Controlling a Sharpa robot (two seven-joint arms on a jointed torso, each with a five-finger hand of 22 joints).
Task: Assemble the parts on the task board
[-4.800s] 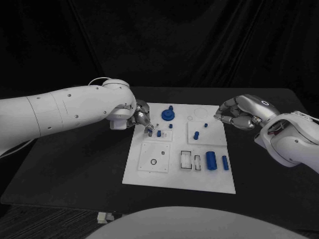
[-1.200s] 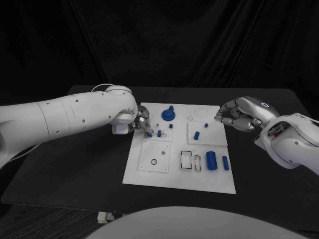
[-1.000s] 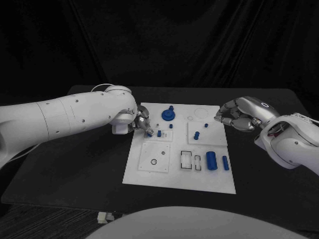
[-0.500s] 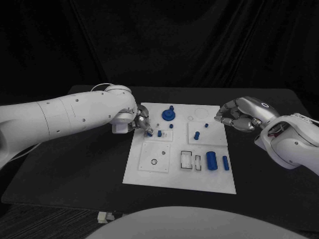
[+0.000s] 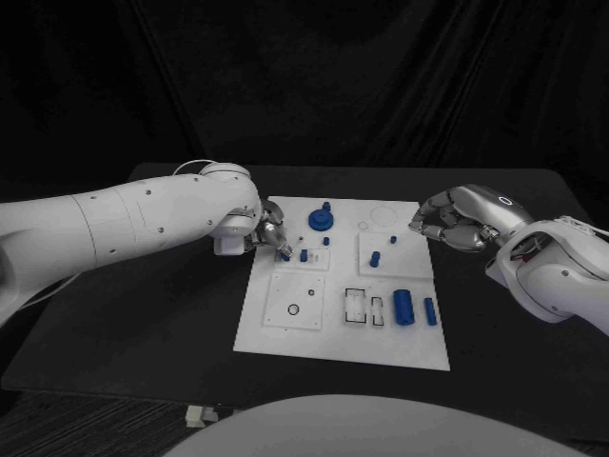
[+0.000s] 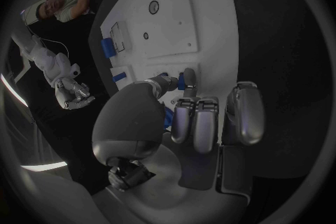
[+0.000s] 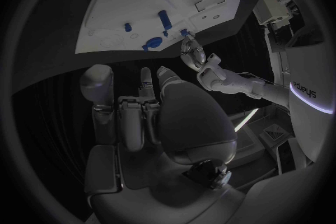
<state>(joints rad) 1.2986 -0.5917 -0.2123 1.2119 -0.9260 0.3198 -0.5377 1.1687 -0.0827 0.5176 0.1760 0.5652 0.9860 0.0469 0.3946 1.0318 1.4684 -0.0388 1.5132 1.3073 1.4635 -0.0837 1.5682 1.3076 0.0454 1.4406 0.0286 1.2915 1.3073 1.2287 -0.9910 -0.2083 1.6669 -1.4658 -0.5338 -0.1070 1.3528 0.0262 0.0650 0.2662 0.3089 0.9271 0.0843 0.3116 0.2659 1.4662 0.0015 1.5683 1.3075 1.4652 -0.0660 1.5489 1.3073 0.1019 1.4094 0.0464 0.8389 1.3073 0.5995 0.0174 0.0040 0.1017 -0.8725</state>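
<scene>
While the left robot hand [image 5: 267, 231] pinches a small blue peg [image 6: 181, 80] at the far-left part of the task board [image 5: 291, 338], its other fingers bunched beside it, the step in hand looks like seating that peg in the board. To do it well, the robot should probably hold the peg upright, line it up over its hole before pressing, and push straight down without sliding sideways into the blue knob [image 5: 320, 219] standing just beside it. The right robot hand [image 5: 453, 221] hangs at the board's far-right corner, fingers curled in on nothing, and should stay out of the way. Further blue parts lie on the board's near half on the black desk [image 5: 140, 324].
</scene>
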